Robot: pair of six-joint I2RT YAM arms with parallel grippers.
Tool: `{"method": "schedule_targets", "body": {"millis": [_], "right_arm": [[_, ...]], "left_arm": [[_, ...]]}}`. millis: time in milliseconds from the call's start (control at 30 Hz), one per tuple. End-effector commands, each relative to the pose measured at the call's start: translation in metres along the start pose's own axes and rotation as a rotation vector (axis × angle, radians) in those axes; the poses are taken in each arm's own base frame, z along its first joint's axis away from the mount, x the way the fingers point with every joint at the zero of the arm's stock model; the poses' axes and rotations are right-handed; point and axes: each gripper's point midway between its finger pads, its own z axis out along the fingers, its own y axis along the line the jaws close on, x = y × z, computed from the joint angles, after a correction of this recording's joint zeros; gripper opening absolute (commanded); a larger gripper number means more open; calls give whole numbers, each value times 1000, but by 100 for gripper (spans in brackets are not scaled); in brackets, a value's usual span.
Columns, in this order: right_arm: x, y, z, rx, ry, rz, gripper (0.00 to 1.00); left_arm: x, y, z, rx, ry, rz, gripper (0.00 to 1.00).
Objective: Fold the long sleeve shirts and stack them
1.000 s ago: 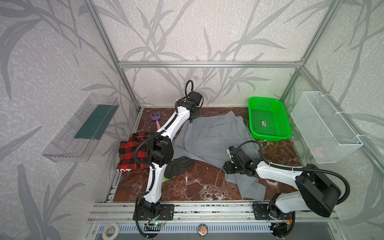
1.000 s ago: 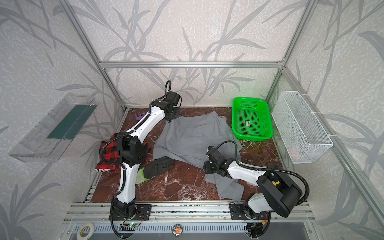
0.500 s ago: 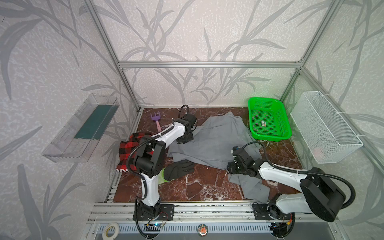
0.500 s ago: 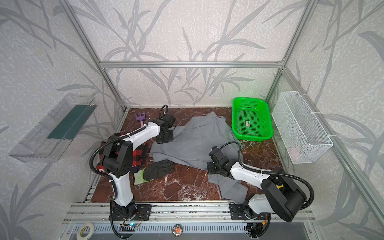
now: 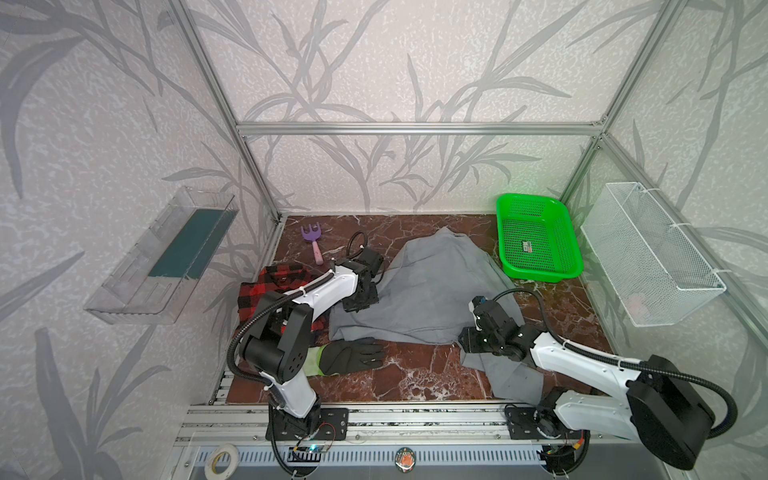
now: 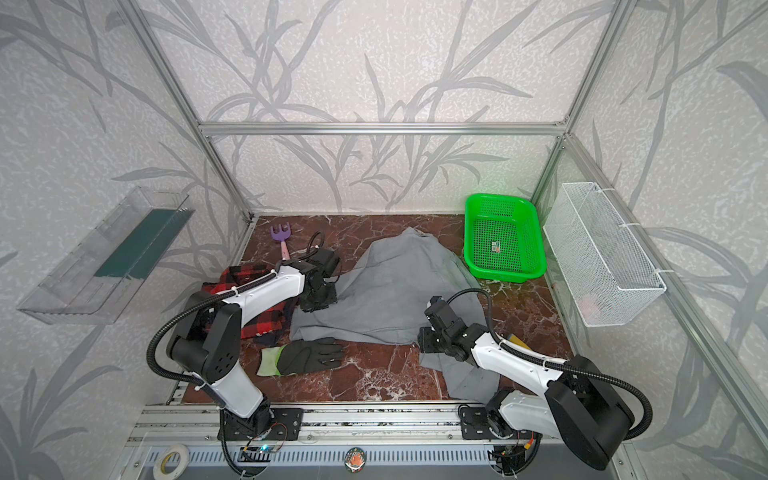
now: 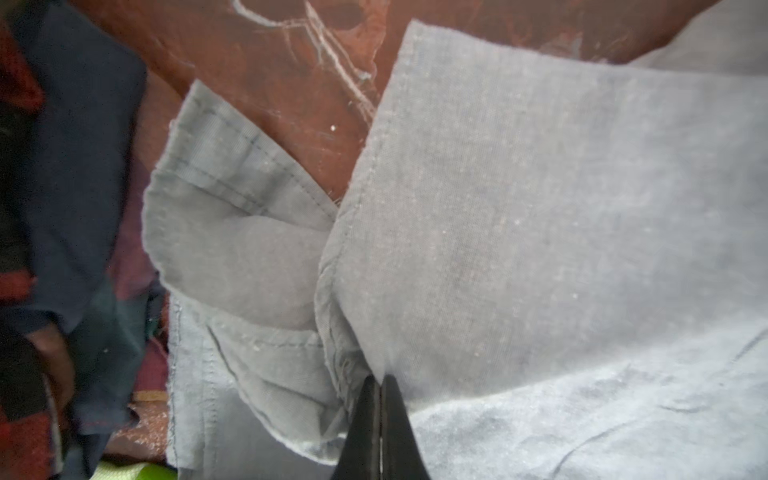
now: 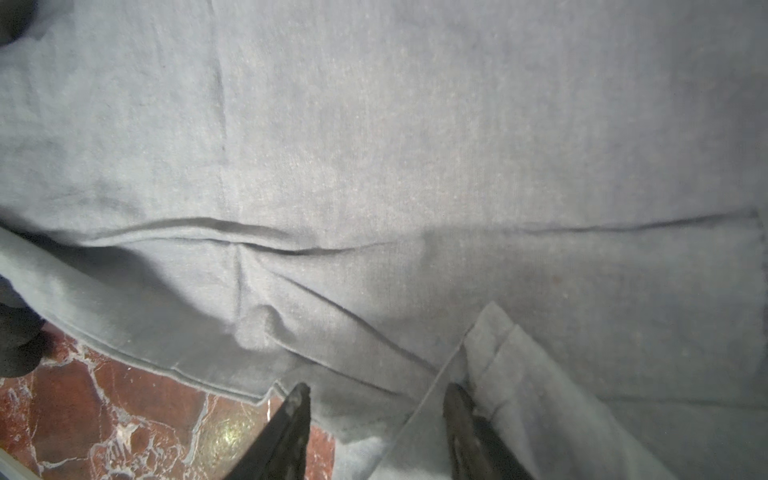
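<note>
plaid shirt (image 5: 266,286) crumpled at left edge of table (image 5: 415,374), just beside left gripper (image 7: 380,380) | left gripper: jaws together, pinching left edge of grey shirt (image 5: 432,291) | right gripper (image 8: 376,395): jaws apart over grey shirt's near hem | label (image 5: 528,247) in green basket (image 5: 536,274): too small to read

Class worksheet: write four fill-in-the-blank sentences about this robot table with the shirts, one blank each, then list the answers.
1. The left gripper pinches the thin grey long sleeve shirt, while the right gripper has its jaws ____.
2. The black glove has a ____ cuff.
3. In both top views, the red-and-black plaid shirt lies on the ____ side of the marble-patterned table.
4. The green plastic basket stands near a ____ wire basket.

Answers: open; yellow-green; left; white
</note>
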Motion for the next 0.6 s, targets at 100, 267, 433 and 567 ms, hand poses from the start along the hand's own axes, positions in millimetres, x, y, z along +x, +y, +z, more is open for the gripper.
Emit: {"method": "schedule_targets", "body": {"millis": [100,267,433,567], "right_arm": [[-22,-1,-10,40,-50,-16,53],[-49,-8,-17,64,-80,0,53],[-60,-22,-19,82,-80,35,54],[-67,-28,-15,86,-81,47,55]], "left_arm": [[-80,-40,-30,34,-151,77,0],[-133,-68,-30,24,-200,107,0],[-171,-78,-25,16,-224,86,0],[-194,-71,-20,-18,-246,66,0]]}}
